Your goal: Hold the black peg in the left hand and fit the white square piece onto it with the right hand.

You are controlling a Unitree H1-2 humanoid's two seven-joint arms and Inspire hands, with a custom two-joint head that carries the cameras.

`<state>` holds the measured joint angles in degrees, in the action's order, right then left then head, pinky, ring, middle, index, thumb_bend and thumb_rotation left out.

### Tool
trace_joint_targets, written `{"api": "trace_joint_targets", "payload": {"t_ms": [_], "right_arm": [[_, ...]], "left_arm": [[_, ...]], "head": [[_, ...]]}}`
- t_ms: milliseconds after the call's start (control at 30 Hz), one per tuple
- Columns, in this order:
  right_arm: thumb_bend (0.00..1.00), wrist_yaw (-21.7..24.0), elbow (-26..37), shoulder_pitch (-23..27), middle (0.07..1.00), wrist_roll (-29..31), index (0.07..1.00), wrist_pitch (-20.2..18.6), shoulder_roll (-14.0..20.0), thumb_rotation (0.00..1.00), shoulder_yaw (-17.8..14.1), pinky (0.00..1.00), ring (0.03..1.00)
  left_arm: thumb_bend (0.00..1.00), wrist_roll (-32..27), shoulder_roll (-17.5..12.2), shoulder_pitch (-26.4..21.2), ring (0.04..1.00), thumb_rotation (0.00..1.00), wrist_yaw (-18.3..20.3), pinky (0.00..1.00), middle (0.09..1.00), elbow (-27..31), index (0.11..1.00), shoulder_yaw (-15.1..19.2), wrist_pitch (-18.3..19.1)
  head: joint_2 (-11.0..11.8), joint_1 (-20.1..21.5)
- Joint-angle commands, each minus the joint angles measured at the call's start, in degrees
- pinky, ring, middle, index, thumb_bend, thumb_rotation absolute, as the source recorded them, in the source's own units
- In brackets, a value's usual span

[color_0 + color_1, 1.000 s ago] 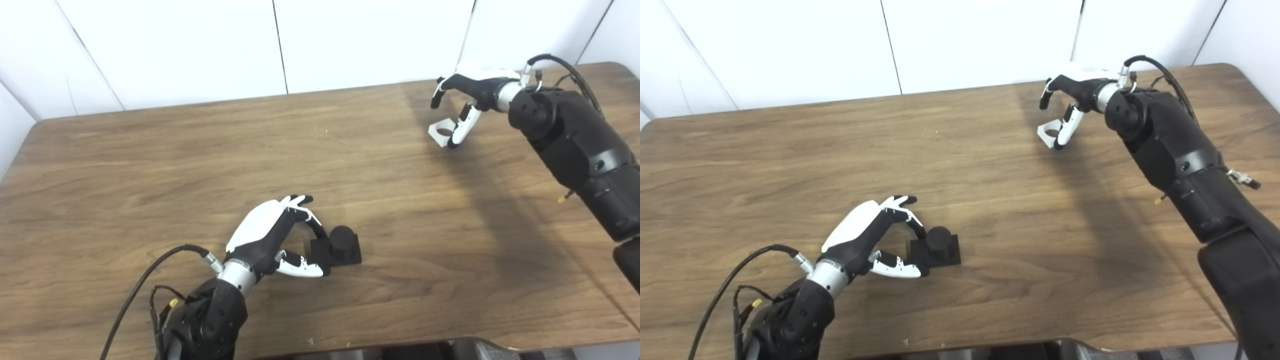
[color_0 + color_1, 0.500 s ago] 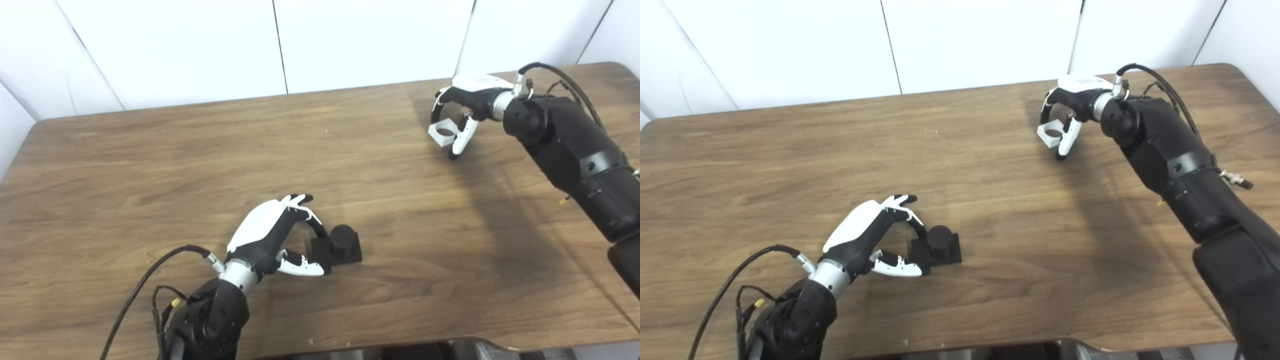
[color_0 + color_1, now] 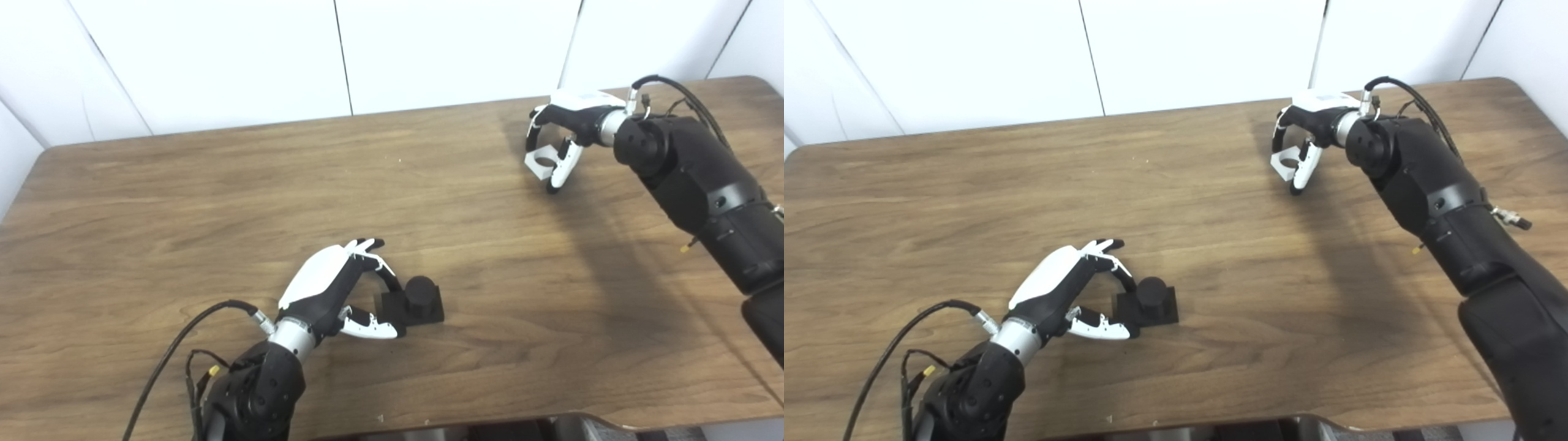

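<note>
Right robot hand [image 3: 560, 138] reaching around white piece [image 3: 540, 163]

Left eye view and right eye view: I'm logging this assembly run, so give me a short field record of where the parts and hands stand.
surface: brown wooden table
black peg on its square base: standing on the table, near front centre
left hand: fingers curled around the base's left edge, peg not lifted
white square piece with round hole: far right of the table
right hand: closing around the white piece; grip not confirmable
parts: far apart, unmated
</note>
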<state>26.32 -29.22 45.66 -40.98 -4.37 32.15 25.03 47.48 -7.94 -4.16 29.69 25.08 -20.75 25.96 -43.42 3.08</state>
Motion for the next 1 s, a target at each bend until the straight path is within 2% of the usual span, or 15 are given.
{"api": "trace_joint_targets", "payload": {"t_ms": [0, 267, 467, 900, 933, 967], "right_arm": [[0.84, -1.32, 0.14, 4.08, 0.917, -0.23, 0.604, 1.65, 1.43, 0.09, -0.70, 0.80, 0.968], [0.85, -0.85, 0.36, 4.00, 0.925, -0.63, 0.603, 1.34, 1.57, 0.10, -1.03, 0.80, 0.974], [0.84, -0.09, 0.98, 4.04, 0.926, 0.21, 0.603, 0.79, 1.63, 0.09, -1.80, 0.83, 0.983], [0.84, -0.59, 0.46, 3.81, 0.913, -0.75, 0.595, 2.64, 2.62, 0.09, -1.47, 0.81, 0.955], [0.78, -0.60, 0.55, 3.74, 0.912, -0.89, 0.574, 2.95, 2.81, 0.10, -1.34, 0.81, 0.954], [0.66, -0.63, 0.60, 3.70, 0.910, -0.96, 0.534, 3.18, 2.93, 0.12, -1.26, 0.81, 0.953]], "left_arm": [[0.49, -0.01, 0.09, -1.98, 1.000, 0.08, -0.97, 0.96, 0.958, 0.82, 0.494, -0.22, -0.95], [0.49, 0.14, 0.27, -1.76, 1.000, 0.08, -1.23, 0.97, 0.959, 0.94, 0.493, -0.44, -0.79], [0.49, -0.02, 0.08, -2.22, 1.000, 0.08, -0.33, 0.96, 0.961, 1.69, 0.494, -0.16, -0.11], [0.49, -0.30, -0.23, -2.35, 1.000, 0.08, 0.01, 0.97, 0.956, 1.94, 0.494, 0.12, -0.13], [0.49, -0.14, -0.26, -2.37, 1.000, 0.08, 0.17, 0.98, 0.956, 2.05, 0.494, 0.04, -0.02], [0.49, 0.03, -0.29, -2.39, 1.000, 0.08, 0.28, 0.97, 0.956, 2.12, 0.494, -0.04, 0.04]], "head": [[-0.04, 0.12], [0.22, 0.18], [-0.62, 0.99], [0.01, 0.91], [-0.04, 0.83], [-0.05, 0.78]]}}
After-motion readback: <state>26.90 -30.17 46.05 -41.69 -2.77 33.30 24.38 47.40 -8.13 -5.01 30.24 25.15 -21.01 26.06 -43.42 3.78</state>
